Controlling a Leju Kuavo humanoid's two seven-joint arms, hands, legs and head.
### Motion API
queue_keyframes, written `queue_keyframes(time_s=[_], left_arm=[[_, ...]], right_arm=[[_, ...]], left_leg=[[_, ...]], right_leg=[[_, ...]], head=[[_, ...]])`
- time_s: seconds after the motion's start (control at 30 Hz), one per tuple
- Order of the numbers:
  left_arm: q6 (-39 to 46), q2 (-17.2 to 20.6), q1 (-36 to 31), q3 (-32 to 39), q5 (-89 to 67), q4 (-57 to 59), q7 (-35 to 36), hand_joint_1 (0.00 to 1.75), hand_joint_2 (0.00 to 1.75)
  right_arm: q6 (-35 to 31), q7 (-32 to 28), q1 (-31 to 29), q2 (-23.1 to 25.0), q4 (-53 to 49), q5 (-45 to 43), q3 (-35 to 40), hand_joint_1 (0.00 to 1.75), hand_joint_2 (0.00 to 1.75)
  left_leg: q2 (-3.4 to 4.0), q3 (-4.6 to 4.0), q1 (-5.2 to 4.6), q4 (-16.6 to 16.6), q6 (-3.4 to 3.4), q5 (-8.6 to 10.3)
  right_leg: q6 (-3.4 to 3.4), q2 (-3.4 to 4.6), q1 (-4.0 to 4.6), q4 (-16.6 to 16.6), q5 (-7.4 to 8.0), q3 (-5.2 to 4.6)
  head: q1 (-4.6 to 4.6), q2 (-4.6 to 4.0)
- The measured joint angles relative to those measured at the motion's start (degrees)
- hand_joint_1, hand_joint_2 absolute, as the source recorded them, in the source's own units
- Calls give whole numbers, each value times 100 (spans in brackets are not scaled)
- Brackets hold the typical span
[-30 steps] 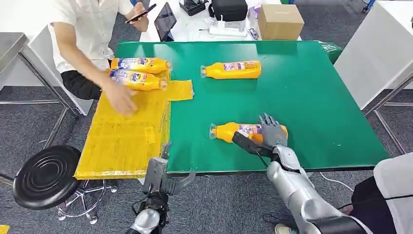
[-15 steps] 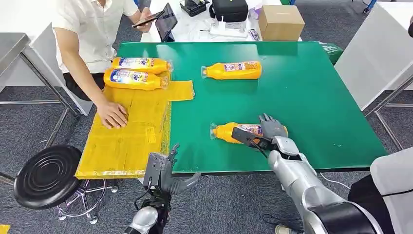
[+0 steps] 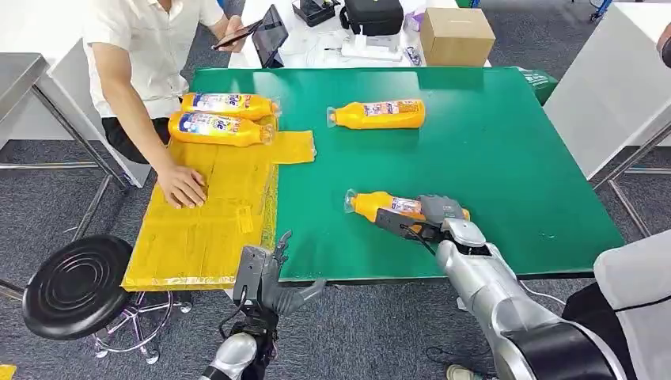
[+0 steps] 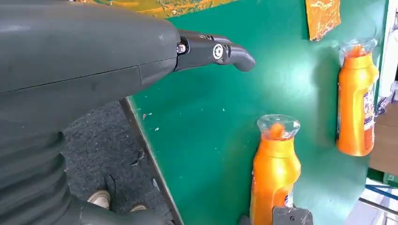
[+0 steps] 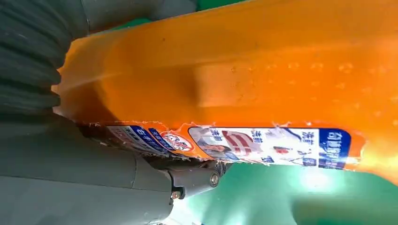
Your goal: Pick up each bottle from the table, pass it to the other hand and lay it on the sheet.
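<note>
An orange detergent bottle [image 3: 396, 209] lying near the green table's [image 3: 514, 142] front edge is gripped by the right hand [image 3: 434, 217], fingers wrapped around it; lifting toward the open-fingered left hand [image 3: 265, 279] seems next.

person's hand [image 3: 183, 187] on sheet [image 3: 198, 229], green table [image 3: 506, 158] open

Your right robot hand [image 3: 431, 218] reaches forward on its silver arm, thumb and fingers wrapped around an orange bottle [image 3: 380, 207] low over the bench [image 3: 506, 158]. Your left robot hand [image 3: 269, 277] is held upright at the bench's near edge, fingers apart, thumb out sideways, holding nothing.
</note>
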Motion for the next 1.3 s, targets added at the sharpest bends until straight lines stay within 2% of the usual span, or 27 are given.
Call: queue_keyframes(time_s=[0.27, 0.4, 0.47, 0.57, 0.73, 0.93, 0.97, 1.03, 1.07, 1.1, 1.17, 1.3], left_arm=[[74, 15, -48, -11, 7, 0, -96, 0, 175], [232, 26, -67, -48, 70, 0, -346, 0, 175], [483, 24, -64, -48, 52, -55, -740, 0, 175], [614, 24, -57, -63, 77, -341, -1295, 0, 175], [553, 44, -39, -188, 316, -817, -1681, 0, 175], [553, 46, -38, -190, 317, -818, -1681, 0, 175], [542, 48, -36, -192, 360, -835, -1666, 0, 175], [402, 72, 3, -192, 856, -898, -1352, 0, 175], [253, 105, 83, -188, 1435, -898, -1121, 0, 175], [67, 181, 151, -195, 1679, -909, -1215, 0, 175], [-410, 256, 162, -332, 1921, -1003, -921, 0, 175], [-501, 304, 161, -461, 1939, -1032, -881, 0, 175]], right_arm=[[207, -359, -16, -26, 46, -357, 0, 175, 175], [422, -958, -22, -92, 61, -910, -39, 175, 175], [424, -1295, -7, -109, 61, -1207, -79, 175, 175], [446, -1729, 35, -116, 59, -1666, -179, 175, 175], [597, -2687, 242, -39, -85, -2844, -452, 175, 175], [596, -2689, 252, -39, -86, -2847, -453, 175, 175], [588, -2722, 268, -33, -101, -2888, -461, 166, 175], [415, -3144, 580, 105, -427, -3555, -584, 175, 175], [196, -3325, 971, 238, -915, -4121, -610, 175, 175], [20, -3338, 1530, 437, -1885, -4693, -520, 175, 175], [144, -3405, 1757, 540, -2476, -4852, -200, 175, 175], [221, -3453, 1840, 627, -2732, -4902, 134, 175, 175]], left_leg=[[1, 2, 1, 0, 0, 0], [14, 18, 2, 0, -1, -5], [37, 39, 2, 0, -7, -14], [42, 57, 4, -1, -8, -15], [40, 66, 7, -2, -8, -15], [40, 66, 7, -2, -8, -14], [40, 66, 8, -2, -8, -14], [40, 62, 9, -2, -9, -13], [34, 46, 12, -2, -11, -10], [29, 3, 14, -2, -12, -8], [29, -21, 13, -2, -13, -9], [24, -35, 10, -2, -12, -9]], right_leg=[[0, 0, 1, 0, 0, 0], [0, 14, 3, -1, 0, 13], [0, 44, 3, -2, 0, 23], [-1, 48, 4, -3, 0, 37], [-3, 47, 10, -4, 2, 50], [-3, 47, 10, -4, 2, 50], [-3, 47, 11, -3, 2, 50], [-3, 46, 13, -2, 2, 49], [-3, 44, 15, 0, 2, 38], [-3, 42, 15, 4, 1, -3], [-2, 42, 13, 5, 0, -26], [-1, 40, 11, 3, 0, -40]], head=[[-2, 0], [2, 0], [0, 0], [2, 0], [0, 0], [0, 0], [0, 0], [-2, 0], [0, 0], [-2, 0], [0, 0], [0, 0]])
